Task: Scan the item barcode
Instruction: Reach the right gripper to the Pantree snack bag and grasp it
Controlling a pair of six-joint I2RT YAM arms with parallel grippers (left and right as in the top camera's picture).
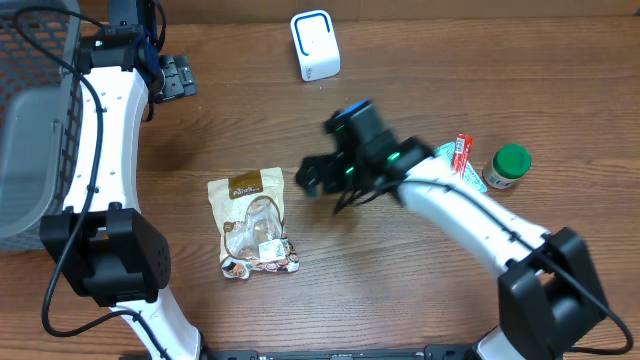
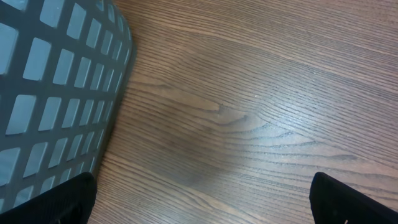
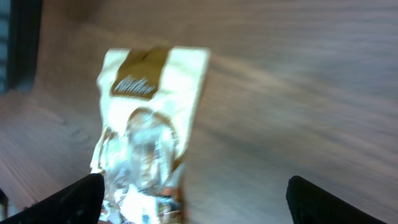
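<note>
Snack bag [image 1: 255,225] lies flat on the desk [image 1: 420,300], roughly midway between the 2 arms. We see its cream top with a brown label pointing toward the far edge, while the clear window and crinkled lower end point back toward the arm bases. Neither tool has hold of it.

The right tool [image 1: 308,180] hangs just beside the bag's upper right corner, apart from it, with its fingers turned toward the bag. From the right wrist we see its 2 fingers [image 3: 74,199] at the lower corners of the view, spread wide, with only desk and the bag's near end between them. So this tool is open and empty. That view is blurred, so we cannot read the label or make out a barcode.

The left tool [image 1: 178,75] sits toward the far left of the desk, near the grey basket [image 1: 40,60] and well apart from the bag. From the left wrist its fingers [image 2: 56,202] also stand wide apart over bare wood, holding nothing, with the basket's grid wall [image 2: 56,93] just beside them.

A white box [image 1: 315,45] stands upright near the far edge, well beyond the bag. On the right side of the desk a red packet [image 1: 458,152] and a green-lidded jar [image 1: 508,165] sit just beside each other, close to the right arm.
</note>
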